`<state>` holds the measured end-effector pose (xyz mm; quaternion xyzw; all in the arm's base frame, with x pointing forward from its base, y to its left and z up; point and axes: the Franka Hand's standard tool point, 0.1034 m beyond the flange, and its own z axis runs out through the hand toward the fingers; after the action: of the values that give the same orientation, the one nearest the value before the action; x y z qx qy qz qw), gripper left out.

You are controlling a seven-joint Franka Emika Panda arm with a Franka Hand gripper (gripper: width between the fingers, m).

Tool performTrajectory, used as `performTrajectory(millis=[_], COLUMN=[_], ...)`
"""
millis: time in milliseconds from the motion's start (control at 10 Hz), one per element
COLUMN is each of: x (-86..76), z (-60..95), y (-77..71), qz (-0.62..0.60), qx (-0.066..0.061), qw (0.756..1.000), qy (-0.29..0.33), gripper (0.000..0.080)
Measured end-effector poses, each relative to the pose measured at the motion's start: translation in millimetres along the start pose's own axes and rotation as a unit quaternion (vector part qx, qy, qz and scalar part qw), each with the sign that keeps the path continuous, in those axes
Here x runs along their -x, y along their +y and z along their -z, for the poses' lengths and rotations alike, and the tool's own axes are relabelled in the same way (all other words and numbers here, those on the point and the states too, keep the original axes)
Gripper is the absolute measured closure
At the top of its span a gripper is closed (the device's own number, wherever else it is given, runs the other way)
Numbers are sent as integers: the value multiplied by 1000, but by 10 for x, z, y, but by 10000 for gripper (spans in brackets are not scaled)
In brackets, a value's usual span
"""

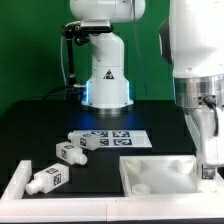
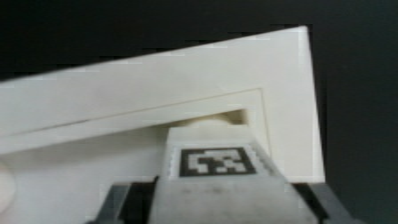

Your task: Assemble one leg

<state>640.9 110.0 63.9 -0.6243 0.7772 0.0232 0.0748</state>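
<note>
Held leg (image 2: 217, 160): in the wrist view it sits between the tool's fingers, its tagged blocky end toward the camera.
Axis: its long axis runs away from the camera and the narrower rounded end points into the tray's inner corner; in the exterior view its tagged block shows just below the tool.
Contact: whether the far end touches the tray floor cannot be told.
Tool (image 1: 208, 160): closed on the leg, one dark finger (image 2: 128, 203) against each side of the blocky end; it hangs over the tray's near corner on the exterior view's right.
Tray (image 1: 160, 172): large white square part with a raised rim, lying flat on the counter (image 1: 50, 125).
Other legs: one (image 1: 69, 154) lies near the middle, one (image 1: 87, 141) just beside the marker board, one (image 1: 45, 180) by the low white ledge (image 1: 18, 181) at the exterior view's left.
Marker board (image 1: 122, 137): flat on the counter, beyond the tray.
</note>
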Motion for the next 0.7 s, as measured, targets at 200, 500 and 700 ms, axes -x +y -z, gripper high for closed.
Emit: performTrajectory(millis=[200,500,700], x=[0,-19,-41], z=[-4,-27,-46], y=[2,-49,-23], qz=[4,241,346], qx=[0,-21,-10], qw=[1000,970,938], qy=[0,1,-11], gripper=[432,189,158])
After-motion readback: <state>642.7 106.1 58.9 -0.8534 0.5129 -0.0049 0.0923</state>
